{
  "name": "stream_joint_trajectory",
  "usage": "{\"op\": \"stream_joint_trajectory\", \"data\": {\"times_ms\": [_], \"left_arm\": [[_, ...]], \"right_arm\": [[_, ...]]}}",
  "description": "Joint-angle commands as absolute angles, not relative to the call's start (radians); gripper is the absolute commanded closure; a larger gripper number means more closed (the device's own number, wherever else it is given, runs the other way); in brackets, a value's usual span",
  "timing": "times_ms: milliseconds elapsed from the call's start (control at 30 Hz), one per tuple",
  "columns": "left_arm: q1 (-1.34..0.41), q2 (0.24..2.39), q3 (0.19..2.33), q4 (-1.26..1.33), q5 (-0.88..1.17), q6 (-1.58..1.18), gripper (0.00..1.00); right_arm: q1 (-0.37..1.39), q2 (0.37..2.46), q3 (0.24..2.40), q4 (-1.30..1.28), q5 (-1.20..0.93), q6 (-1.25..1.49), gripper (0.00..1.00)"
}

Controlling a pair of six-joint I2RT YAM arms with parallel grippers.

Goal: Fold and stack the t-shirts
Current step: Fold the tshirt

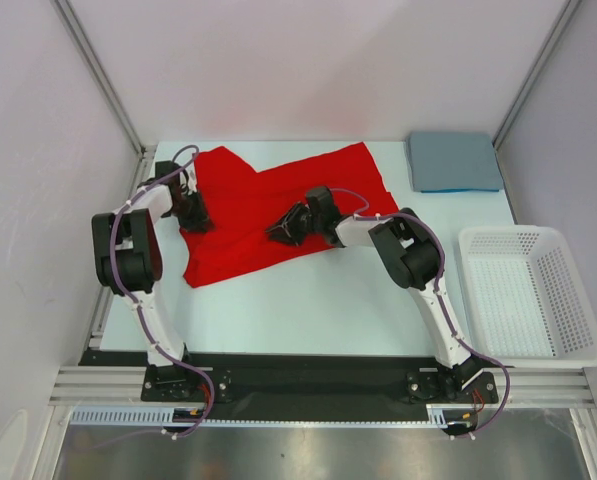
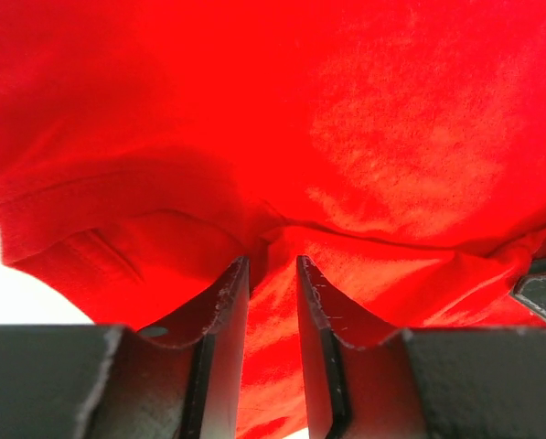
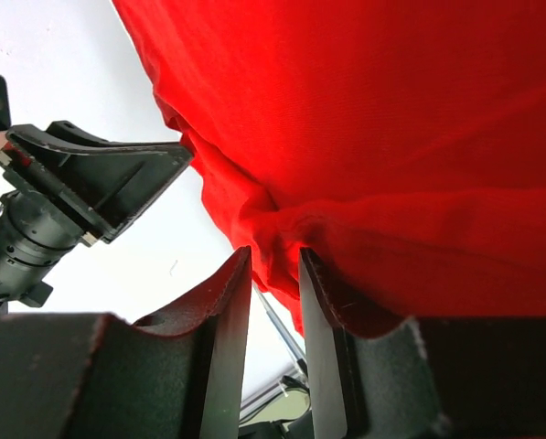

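The red t-shirt (image 1: 268, 195) lies spread across the back of the table, partly rumpled. My left gripper (image 1: 196, 215) sits at its left edge. In the left wrist view the narrow jaws (image 2: 273, 261) are closing on a pucker of the red t-shirt (image 2: 391, 137). My right gripper (image 1: 281, 231) is over the shirt's lower middle. Its jaws (image 3: 274, 251) are part open around a bunched fold of the red t-shirt (image 3: 391, 119). The slate blue t-shirt (image 1: 454, 161) lies folded square at the back right, apart from both grippers.
A white mesh basket (image 1: 578, 300) stands at the right edge of the pale table (image 1: 318, 300). Metal frame posts and side walls enclose the table. The left arm's black wrist (image 3: 90, 178) shows close by in the right wrist view.
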State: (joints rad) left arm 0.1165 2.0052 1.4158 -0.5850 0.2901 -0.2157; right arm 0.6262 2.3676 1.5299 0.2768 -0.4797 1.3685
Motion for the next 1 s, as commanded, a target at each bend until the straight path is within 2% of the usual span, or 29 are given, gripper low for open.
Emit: {"op": "stream_joint_trajectory", "data": {"times_ms": [0, 400, 633, 833, 900, 967], "left_arm": [[0.104, 2.005, 1.447, -0.578, 0.287, -0.184, 0.68], [0.103, 2.02, 1.454, -0.56, 0.279, -0.21, 0.76], [0.104, 2.02, 1.462, -0.552, 0.282, -0.221, 0.84], [0.104, 2.002, 1.454, -0.545, 0.273, -0.236, 0.93], [0.106, 1.987, 1.45, -0.532, 0.256, -0.242, 0.99], [0.106, 1.982, 1.445, -0.526, 0.247, -0.252, 1.0]], "right_arm": [[0.624, 2.387, 1.575, 0.282, -0.495, 1.368, 0.67], [0.621, 2.414, 1.606, 0.267, -0.505, 1.367, 0.66], [0.611, 2.439, 1.646, 0.262, -0.506, 1.381, 0.67], [0.589, 2.421, 1.612, 0.282, -0.503, 1.393, 0.77], [0.581, 2.405, 1.597, 0.296, -0.5, 1.391, 0.83], [0.571, 2.402, 1.579, 0.31, -0.5, 1.393, 0.92]]}}
